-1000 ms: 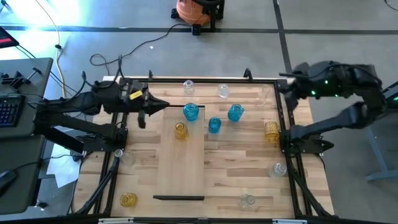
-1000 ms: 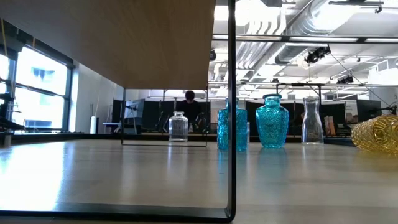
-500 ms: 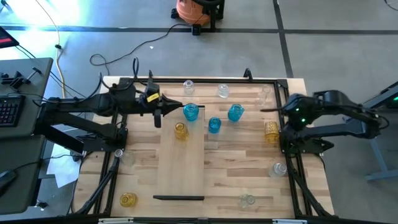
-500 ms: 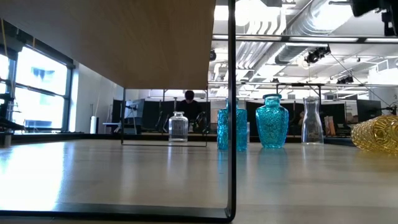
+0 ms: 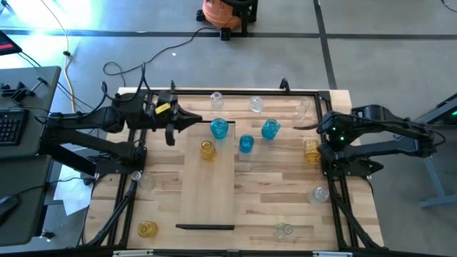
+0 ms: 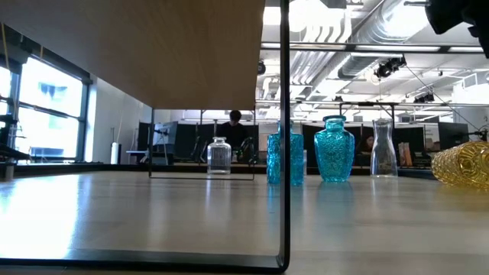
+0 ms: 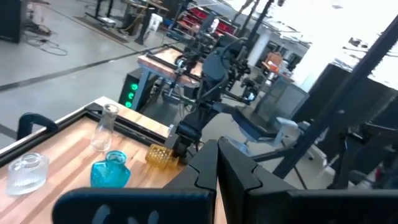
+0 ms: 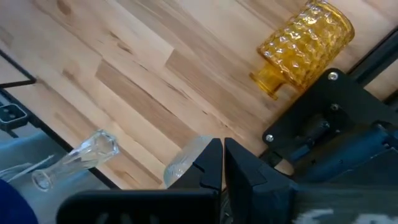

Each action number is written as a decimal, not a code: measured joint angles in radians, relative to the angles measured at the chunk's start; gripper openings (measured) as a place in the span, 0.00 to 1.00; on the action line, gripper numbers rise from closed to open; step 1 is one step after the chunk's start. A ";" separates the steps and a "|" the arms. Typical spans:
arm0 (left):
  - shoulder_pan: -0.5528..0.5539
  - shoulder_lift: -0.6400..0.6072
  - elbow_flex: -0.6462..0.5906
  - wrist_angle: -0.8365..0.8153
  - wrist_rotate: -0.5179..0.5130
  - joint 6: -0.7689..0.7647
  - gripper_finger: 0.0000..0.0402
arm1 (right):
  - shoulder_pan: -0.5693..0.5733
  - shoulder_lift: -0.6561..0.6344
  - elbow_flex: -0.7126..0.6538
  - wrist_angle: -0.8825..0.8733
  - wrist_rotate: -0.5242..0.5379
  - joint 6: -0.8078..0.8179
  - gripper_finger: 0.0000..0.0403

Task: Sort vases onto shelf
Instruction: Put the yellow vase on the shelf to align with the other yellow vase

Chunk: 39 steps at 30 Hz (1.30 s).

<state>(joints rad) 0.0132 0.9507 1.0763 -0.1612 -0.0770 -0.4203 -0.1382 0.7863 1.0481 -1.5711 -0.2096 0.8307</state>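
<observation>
Standing on the striped plank desk, translucent round-bodied vases in blue, yellow, clear glass, around the smooth pale shelf, left claw pinched empty near blue vase, right claw closed, above lying knobbly yellow vase.

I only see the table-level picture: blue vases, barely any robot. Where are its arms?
Observer: The left gripper hangs shut beside the leftmost blue vase, holding nothing.
Operator: And the other arm?
Observer: The right gripper is shut too, over the table's right side, near the yellow vase that lies on its side.
Operator: Any vases I'm missing?
Observer: Yes, a second yellow vase sits at the table's front left corner, far from both grippers.
</observation>
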 joint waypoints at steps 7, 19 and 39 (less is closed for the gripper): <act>0.000 -0.002 0.000 -0.010 0.016 0.030 0.00 | 0.000 0.080 0.000 0.001 0.007 -0.110 0.00; 0.000 -0.001 0.000 -0.047 0.015 0.030 0.00 | -0.003 0.145 -0.041 0.028 0.188 -0.020 0.00; 0.000 -0.001 0.000 -0.061 0.047 0.064 0.00 | -0.012 0.149 -0.263 0.252 0.129 0.297 0.31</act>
<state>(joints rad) 0.0128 0.9493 1.0763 -0.2222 -0.0296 -0.3559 -0.1497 0.9352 0.7853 -1.3188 -0.0809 1.1277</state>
